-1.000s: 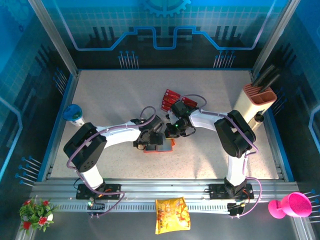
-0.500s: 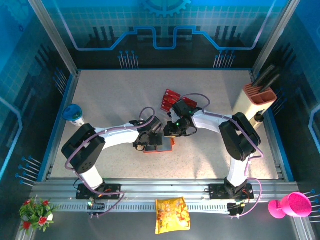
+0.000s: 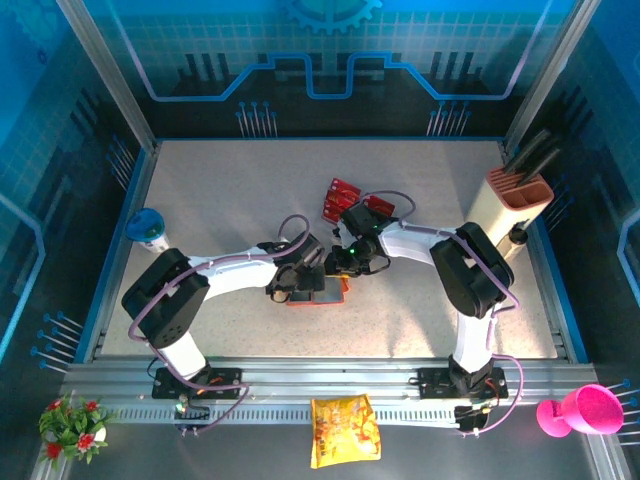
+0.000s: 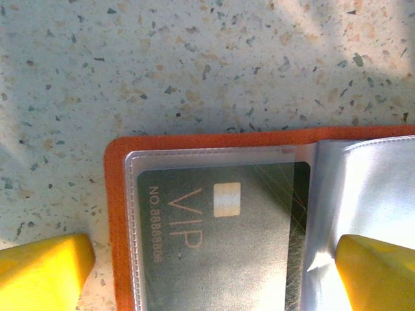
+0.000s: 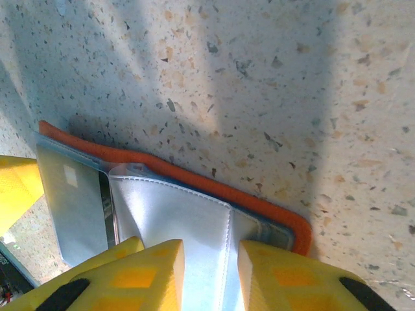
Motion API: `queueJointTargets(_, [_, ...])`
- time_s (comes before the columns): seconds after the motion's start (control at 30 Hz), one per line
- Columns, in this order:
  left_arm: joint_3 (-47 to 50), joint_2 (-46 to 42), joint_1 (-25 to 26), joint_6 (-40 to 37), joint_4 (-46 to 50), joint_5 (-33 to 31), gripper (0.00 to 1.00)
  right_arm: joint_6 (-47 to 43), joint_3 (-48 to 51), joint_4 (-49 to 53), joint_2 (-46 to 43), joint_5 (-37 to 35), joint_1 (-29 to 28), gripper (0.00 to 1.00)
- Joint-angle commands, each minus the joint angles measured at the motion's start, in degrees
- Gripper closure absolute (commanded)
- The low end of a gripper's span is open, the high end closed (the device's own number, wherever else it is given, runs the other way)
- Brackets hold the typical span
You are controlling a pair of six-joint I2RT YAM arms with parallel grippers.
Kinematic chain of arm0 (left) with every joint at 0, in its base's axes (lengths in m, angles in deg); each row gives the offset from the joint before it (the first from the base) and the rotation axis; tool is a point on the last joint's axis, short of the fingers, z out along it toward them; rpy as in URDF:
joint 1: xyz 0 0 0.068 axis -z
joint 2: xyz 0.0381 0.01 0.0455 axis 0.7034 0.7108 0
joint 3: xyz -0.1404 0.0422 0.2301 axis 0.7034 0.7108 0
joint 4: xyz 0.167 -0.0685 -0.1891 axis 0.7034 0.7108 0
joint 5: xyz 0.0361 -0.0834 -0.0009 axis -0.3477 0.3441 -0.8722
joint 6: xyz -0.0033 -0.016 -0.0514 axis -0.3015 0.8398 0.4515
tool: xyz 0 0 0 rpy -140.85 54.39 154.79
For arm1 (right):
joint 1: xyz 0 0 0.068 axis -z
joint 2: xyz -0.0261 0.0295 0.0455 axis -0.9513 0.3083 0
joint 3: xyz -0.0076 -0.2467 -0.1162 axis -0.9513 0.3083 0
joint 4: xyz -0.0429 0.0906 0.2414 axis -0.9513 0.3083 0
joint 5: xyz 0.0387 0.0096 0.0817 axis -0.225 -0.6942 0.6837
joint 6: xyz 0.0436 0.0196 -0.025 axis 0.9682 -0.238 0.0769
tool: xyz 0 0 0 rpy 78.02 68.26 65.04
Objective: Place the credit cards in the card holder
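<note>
Fingers (image 4: 45, 269) of left tool (image 4: 211, 272) spread wide, holding nothing, straddling left page of card holder (image 4: 117, 194); likely steadying it open, flat on worktop (image 4: 194, 65). 1 card (image 4: 220, 240) sits behind clear sleeve; reads "VIP", "NO." plus row of 8s, last digits unclear. Right tool (image 5: 211, 272) narrowly parted above sleeve leaf (image 5: 168, 220), no grip evident. Credit cards (image 3: 338, 192) piled just behind holder, to right.
</note>
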Motion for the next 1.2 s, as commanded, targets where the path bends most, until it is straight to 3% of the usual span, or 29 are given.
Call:
queueJointTargets(0.0, [2.84, 0.96, 0.36, -1.17, 0.19, 1.77, 0.01, 1.36, -0.64, -0.57, 2.09, 2.59, -1.2, 0.72])
queueJointTargets(0.4, [3.08, -0.16, 0.34, -1.9, -0.2, 1.86, 0.01, 4.41, -0.88, -3.76, 2.8, 7.21, -1.14, 0.77])
queueJointTargets(0.73, [1.34, -9.25, -1.89, -2.79, 0.49, 1.43, 0.01, 8.13, -2.15, -7.14, 0.47, 11.22, -1.55, 0.78])
queueJointTargets(1.17, [4.18, -19.71, -9.2, -3.01, 2.38, 1.57, 0.01, 9.46, -7.78, -5.03, -0.1, 11.25, -4.84, 0.62])
